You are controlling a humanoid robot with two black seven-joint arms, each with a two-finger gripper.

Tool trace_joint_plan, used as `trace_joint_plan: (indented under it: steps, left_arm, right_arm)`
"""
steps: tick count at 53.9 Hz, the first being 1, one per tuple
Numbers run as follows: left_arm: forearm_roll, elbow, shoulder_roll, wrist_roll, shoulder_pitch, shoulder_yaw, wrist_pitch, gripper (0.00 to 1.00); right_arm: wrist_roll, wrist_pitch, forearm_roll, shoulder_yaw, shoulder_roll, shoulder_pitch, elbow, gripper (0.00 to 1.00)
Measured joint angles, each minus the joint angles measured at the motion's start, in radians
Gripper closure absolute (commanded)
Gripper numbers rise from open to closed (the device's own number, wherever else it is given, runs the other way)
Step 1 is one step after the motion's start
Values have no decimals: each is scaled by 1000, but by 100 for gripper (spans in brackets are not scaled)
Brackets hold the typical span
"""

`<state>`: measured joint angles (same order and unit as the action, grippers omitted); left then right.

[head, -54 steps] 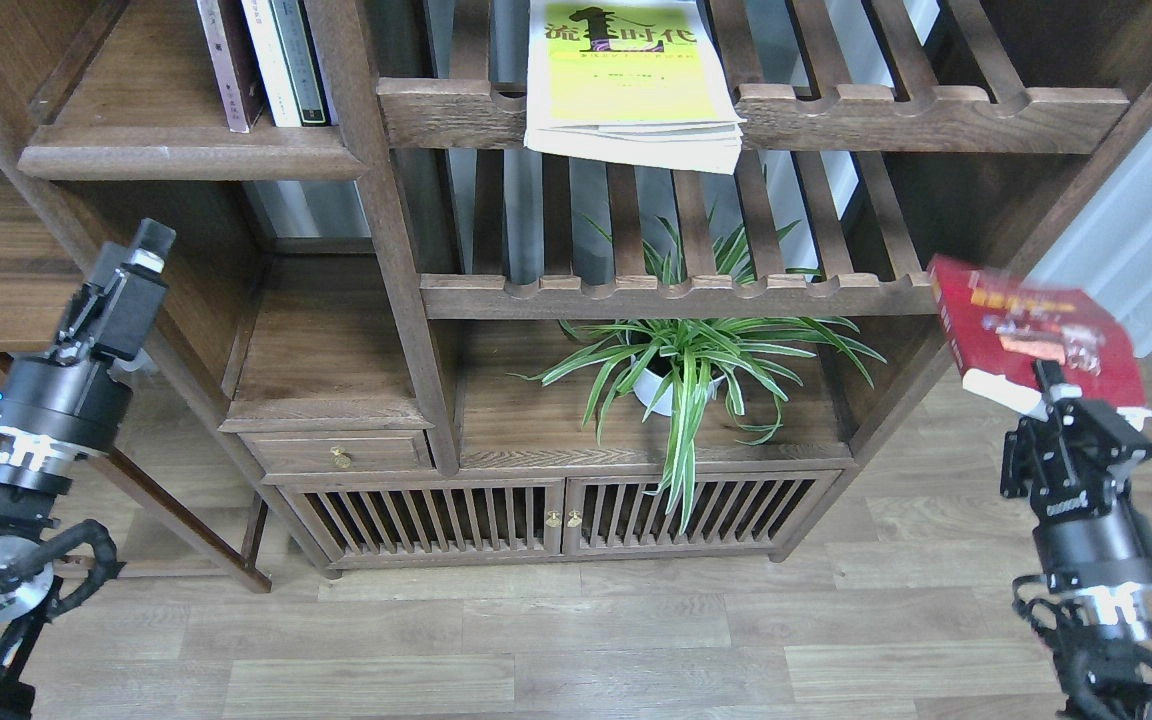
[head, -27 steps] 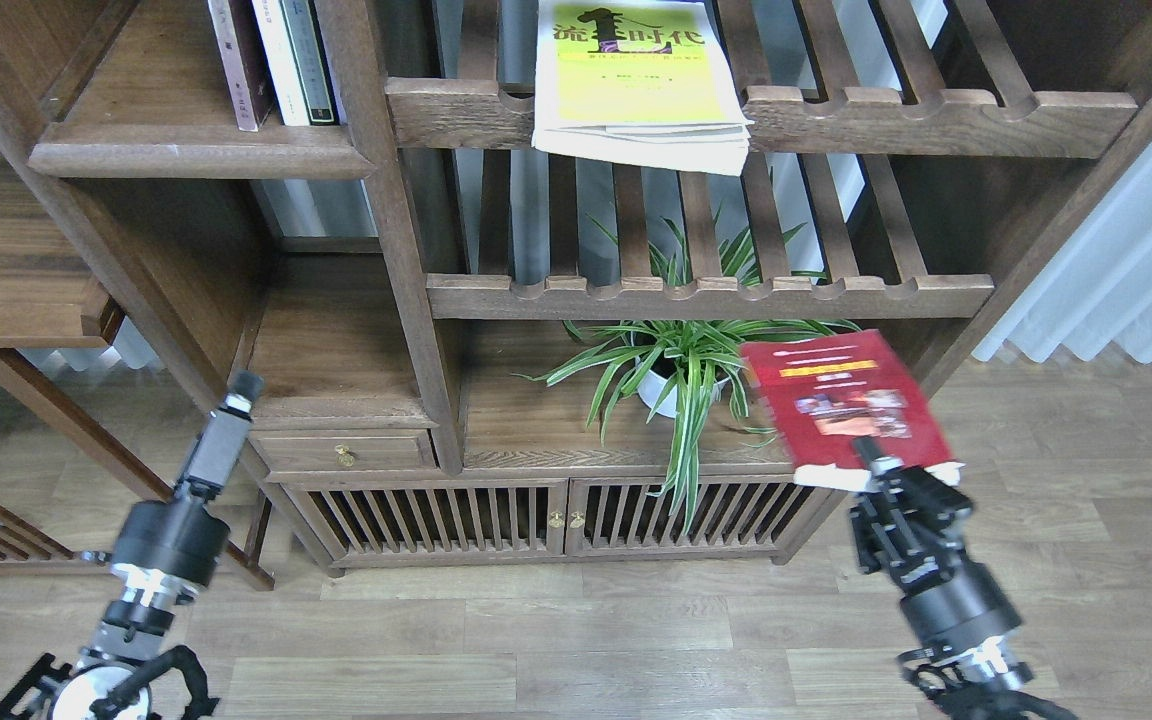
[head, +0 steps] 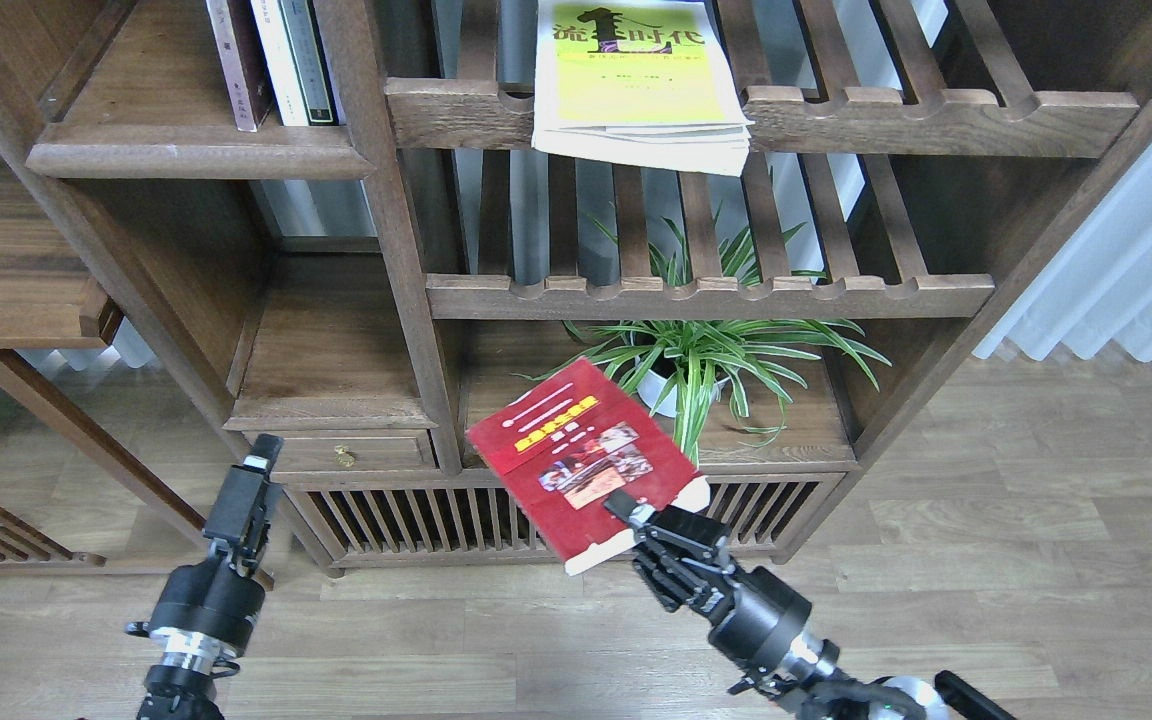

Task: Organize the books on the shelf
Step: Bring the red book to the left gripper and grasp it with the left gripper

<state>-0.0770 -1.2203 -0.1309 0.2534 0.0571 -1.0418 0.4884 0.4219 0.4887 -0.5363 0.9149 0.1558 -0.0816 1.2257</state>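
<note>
One bright red book (head: pixel 581 455), yellow-titled, tilted in right gripper (head: pixel 636 515).

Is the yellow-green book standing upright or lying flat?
Lying flat: the yellow-green book rests cover-up on the slatted rack, its front edge overhanging the rail.

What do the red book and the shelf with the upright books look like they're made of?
The red book, held in the right gripper: likely a paperback with a glossy printed card cover; pale paper page edges show along its lower side. The shelf: solid dark-brown wood with a matte finish; grain lines run along the board and its front edge is rounded.
</note>
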Motion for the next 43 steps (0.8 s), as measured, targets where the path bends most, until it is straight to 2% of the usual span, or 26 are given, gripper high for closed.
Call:
trace_joint_plan:
  steps: [26, 43]
  left_arm:
    - [-64, -14, 10, 6, -9, 140, 0, 0]
    - [-64, -14, 18, 7, 0, 187, 0, 0]
  right_arm:
    - [0, 0, 1, -30, -137, -6, -69, 94]
    - [16, 0, 1, -64, -156, -47, -69, 94]
